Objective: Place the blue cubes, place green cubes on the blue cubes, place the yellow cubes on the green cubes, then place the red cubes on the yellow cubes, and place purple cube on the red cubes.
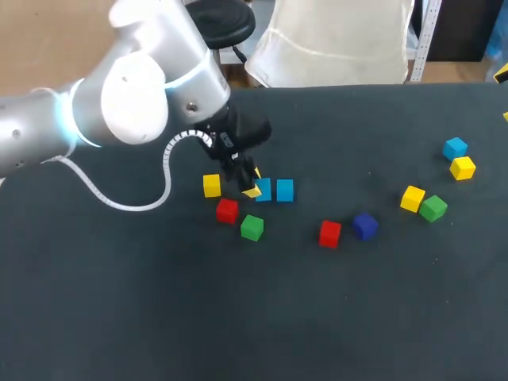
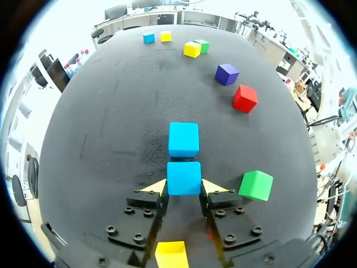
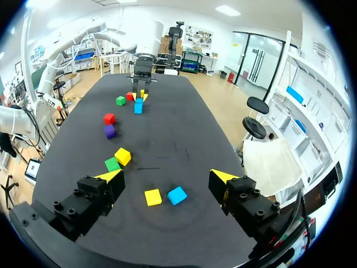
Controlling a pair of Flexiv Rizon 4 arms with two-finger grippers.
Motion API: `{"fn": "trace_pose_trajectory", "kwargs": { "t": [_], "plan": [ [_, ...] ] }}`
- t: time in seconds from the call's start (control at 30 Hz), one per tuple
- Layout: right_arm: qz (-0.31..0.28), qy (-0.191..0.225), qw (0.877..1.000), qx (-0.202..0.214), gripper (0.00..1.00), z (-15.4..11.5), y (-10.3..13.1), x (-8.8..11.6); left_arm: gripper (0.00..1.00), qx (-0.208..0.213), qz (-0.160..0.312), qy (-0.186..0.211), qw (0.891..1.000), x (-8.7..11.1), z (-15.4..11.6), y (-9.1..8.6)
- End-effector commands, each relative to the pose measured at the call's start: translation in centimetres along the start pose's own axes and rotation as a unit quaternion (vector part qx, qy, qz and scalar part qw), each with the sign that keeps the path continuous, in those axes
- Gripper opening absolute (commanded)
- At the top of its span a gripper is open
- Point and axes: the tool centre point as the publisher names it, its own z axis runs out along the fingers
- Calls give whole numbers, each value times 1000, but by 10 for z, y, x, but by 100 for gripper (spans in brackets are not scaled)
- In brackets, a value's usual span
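**Blue base row under way**

Blue cube (image 1: 263, 189) sits on the table (image 1: 159, 317) at the left gripper (image 1: 252, 184) in the head view, just beside a second blue cube (image 1: 285, 190); a green cube (image 1: 252, 228) lies near. In the left wrist view, the yellow tips seem to pinch that first cube from both sides; I judge the blue step is in hand, and next comes letting go, lifting clear, then fetching green. In the right wrist view, the right gripper (image 3: 166, 177) hangs spread wide, holding nothing, above a third blue cube (image 3: 177, 195).

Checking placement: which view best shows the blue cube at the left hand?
Left wrist view: the blue cube sits at the left hand, close and unobstructed. The head view has the hand partly covering it; the right wrist view shows it tiny.
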Motion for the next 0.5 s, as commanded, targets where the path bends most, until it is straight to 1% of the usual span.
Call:
{"fn": "trace_pose_trajectory", "kwargs": {
  "t": [0.03, 0.5],
  "plan": [
    [0, 0, 1000, 1, 100, 0, 1, 0, 0, 5, 1, 3, 1000, -1, 0, 4],
    [0, 0, 1000, 1, 100, 0, 1, 0, 0, 8, 3, 10, 1000, 0, 0, 1]
  ]
}}
